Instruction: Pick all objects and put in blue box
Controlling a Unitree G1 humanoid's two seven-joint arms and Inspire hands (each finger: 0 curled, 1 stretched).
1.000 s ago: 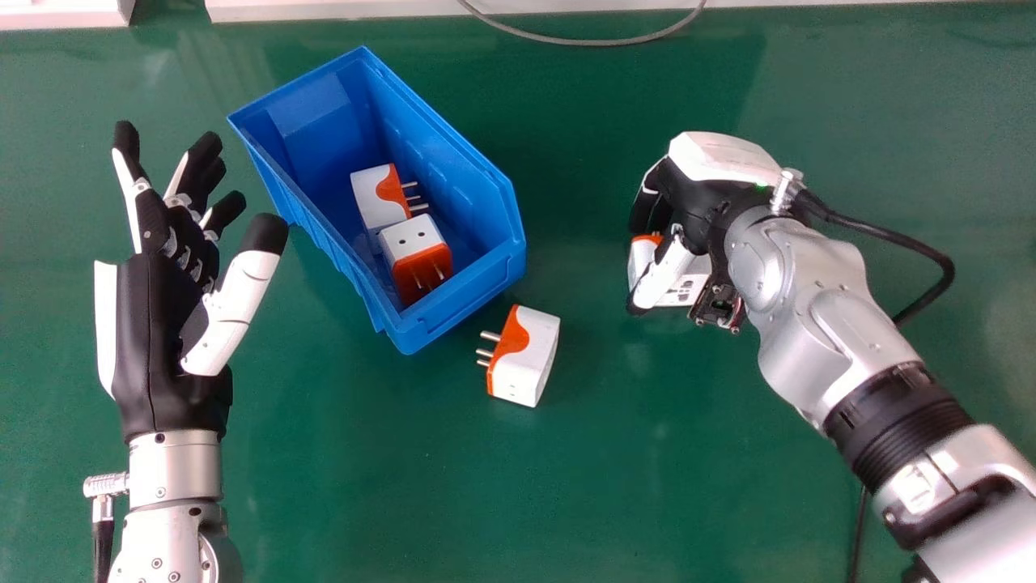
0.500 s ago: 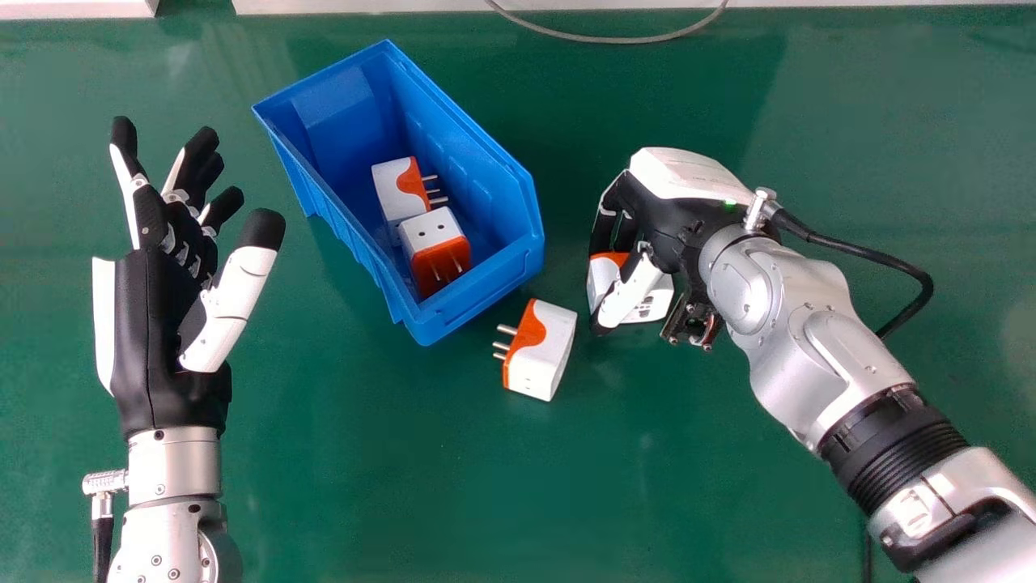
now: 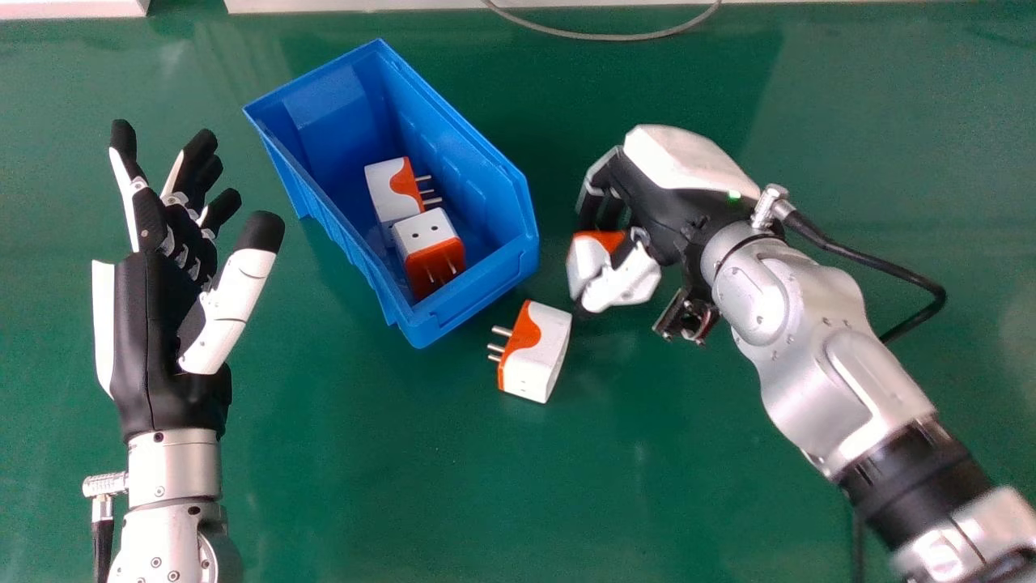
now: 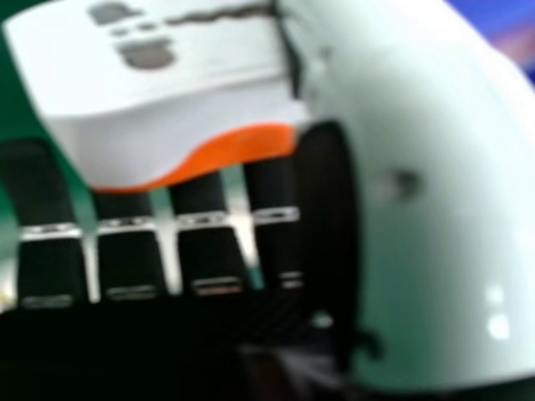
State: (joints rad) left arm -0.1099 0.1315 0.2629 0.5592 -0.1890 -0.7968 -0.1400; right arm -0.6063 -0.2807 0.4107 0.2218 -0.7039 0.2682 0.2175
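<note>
"What is closest to us?"

"Our left hand (image 3: 150, 348), on the left side of the head view. Its fingers are straight and spread, and the thumb sticks out away from them."

"What is on the green table (image 3: 364, 486)?"

"We see a loose plug adapter (image 3: 541, 348), just outside the near end of the blue box (image 3: 477, 304). Its metal prongs point left."

"And our right hand (image 3: 647, 194)?"

"It is right of the box. We have another plug adapter (image 3: 584, 263) there, clamped between the bent fingers and the thumb. We can't tell if it touches the table."

"What is inside our box?"

"Two! The box sits slanted. The near plug adapter (image 3: 435, 261) has little holes on top, and its orange side faces us. Just behind it we see the far plug adapter (image 3: 387, 186), with prongs pointing right."

"And way at the back?"

"A thin gray cable (image 3: 615, 36) bends in a curve by a white ledge (image 3: 364, 5)."
</note>
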